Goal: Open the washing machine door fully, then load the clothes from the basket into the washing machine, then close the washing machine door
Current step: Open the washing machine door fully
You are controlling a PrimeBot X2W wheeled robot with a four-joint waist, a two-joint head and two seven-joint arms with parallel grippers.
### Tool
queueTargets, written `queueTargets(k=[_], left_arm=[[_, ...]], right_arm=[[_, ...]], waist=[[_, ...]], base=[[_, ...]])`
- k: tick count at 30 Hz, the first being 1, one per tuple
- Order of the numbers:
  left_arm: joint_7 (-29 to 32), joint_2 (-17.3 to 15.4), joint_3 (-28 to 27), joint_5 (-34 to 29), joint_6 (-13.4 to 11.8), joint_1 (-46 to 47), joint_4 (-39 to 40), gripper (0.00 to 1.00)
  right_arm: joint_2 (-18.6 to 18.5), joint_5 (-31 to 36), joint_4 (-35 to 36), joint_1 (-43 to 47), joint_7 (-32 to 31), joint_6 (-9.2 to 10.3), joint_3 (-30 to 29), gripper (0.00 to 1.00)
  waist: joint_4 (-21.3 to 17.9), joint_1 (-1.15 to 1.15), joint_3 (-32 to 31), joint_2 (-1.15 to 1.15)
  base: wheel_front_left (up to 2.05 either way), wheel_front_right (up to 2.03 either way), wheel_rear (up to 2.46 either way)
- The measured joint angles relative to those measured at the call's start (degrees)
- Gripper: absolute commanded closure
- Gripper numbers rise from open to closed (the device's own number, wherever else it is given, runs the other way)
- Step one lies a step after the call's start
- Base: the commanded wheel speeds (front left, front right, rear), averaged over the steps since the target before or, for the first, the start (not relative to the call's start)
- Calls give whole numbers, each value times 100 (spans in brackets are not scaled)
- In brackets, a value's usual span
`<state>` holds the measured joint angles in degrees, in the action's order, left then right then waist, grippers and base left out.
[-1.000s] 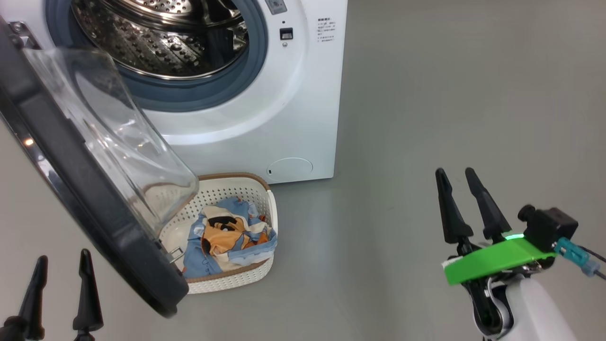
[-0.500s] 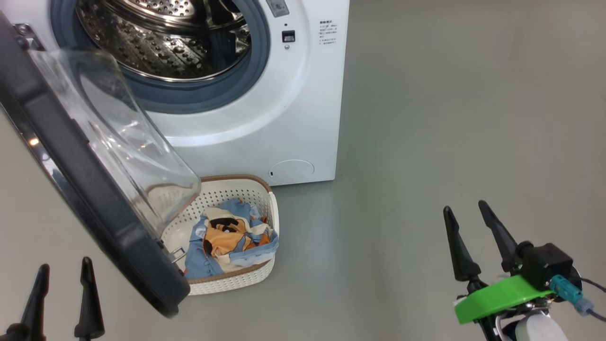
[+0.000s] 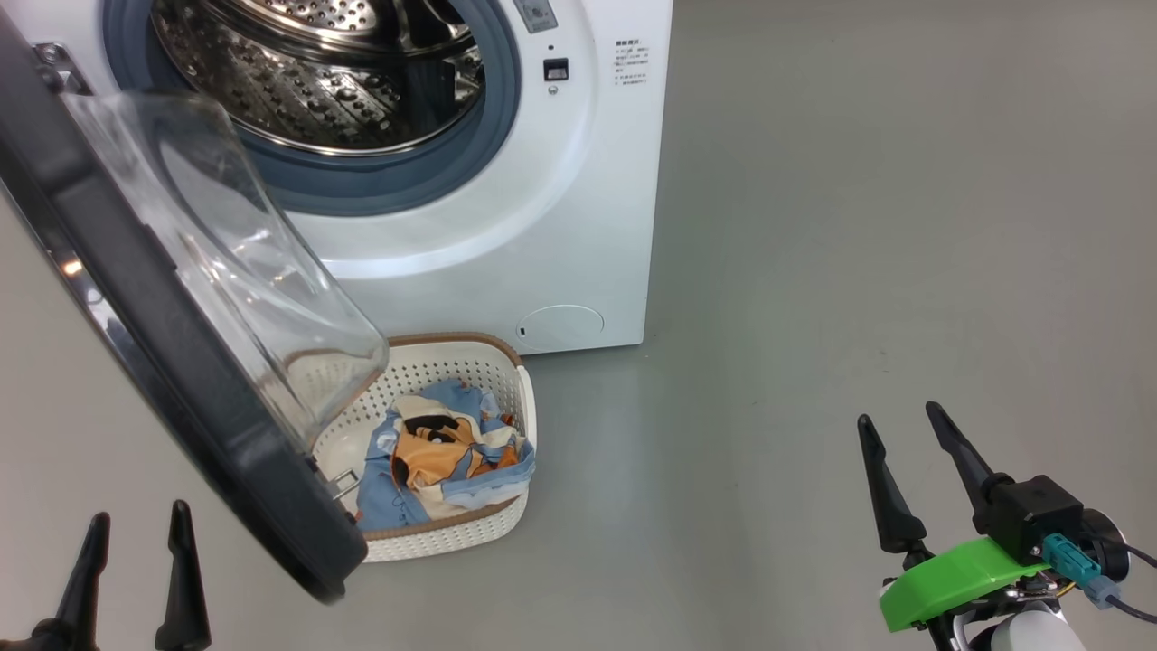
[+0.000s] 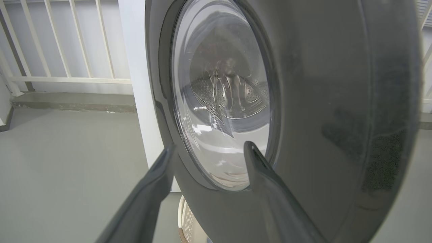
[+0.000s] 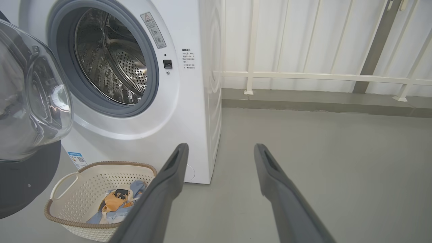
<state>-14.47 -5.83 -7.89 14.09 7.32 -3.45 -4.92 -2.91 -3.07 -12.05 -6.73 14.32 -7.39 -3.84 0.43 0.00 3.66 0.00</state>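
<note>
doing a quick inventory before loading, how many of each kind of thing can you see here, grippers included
washing machine: 1
basket: 1
heap of clothes: 1, pieces uncountable
grippers: 2, left gripper and right gripper
total: 5

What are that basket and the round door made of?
The basket: seemingly cream moulded plastic, matt, with rows of punched holes. The door: glossy black rim, probably plastic, mirroring light; its bulging centre is see-through, likely glass.
</note>
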Motion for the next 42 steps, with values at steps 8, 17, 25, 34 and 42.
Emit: queueTargets(k=[8,17,25,34,42], left_arm=[[0,-4,8,-1,0,0,-49,0],[0,-3,5,-40,0,2,-66,0],[0,-31,55,-40,0,7,-51,100],[-2,-88,-330,-24,0,207,1252,100],[-31,-261,-304,-3,0,618,2744,100]], right_arm=[[1,56,-9,1,0,0,-92,0],[2,56,-8,6,0,0,-136,0],[3,46,-29,95,0,0,-158,0],[5,43,-34,95,0,0,-210,0],[10,38,-56,141,0,0,-208,0]], waist=[[22,0,-14,0],[35,0,2,0],[46,0,1,0],[81,0,-14,0],[100,0,-38,0]], base=[[0,0,0],[0,0,0],[0,0,0],[0,0,0],[0,0,0]])
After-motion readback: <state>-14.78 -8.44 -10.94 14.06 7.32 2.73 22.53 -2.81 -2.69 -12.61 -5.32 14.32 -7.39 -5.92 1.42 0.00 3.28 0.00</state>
